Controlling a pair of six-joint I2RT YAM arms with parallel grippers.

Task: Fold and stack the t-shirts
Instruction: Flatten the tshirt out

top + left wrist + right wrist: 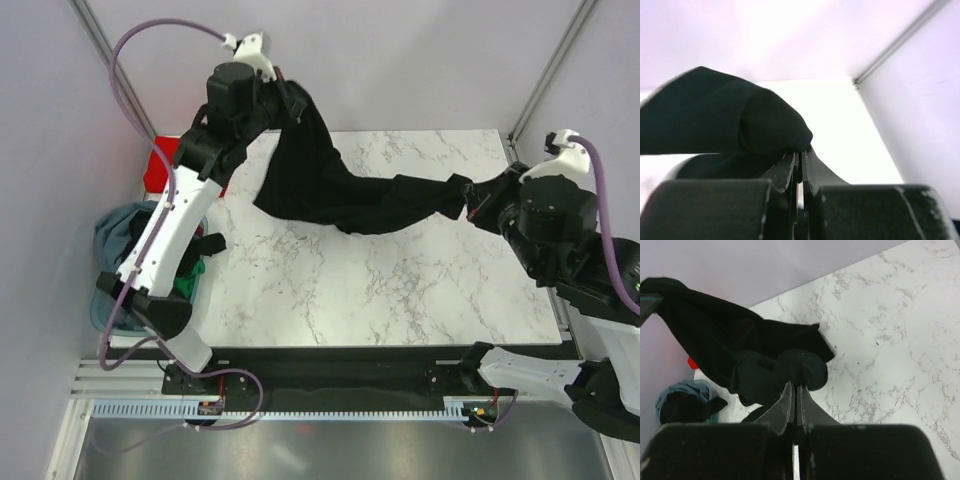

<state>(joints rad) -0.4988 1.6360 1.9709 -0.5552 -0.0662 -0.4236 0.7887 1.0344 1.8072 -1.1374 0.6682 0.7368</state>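
Marble table (350,290), both jaws clamping black t-shirt (330,185)

T-shirt (330,190) spans table (400,290) rear, left jaws to right jaws; tub (115,230) left of table.

White marble-patterned table (400,290) with 1 black shirt (330,190) sagging across its far half. The shirt's middle hangs above the top; both ends rise clear of it. 1 red shirt (160,165) shows at the far-left corner, its support unclear.
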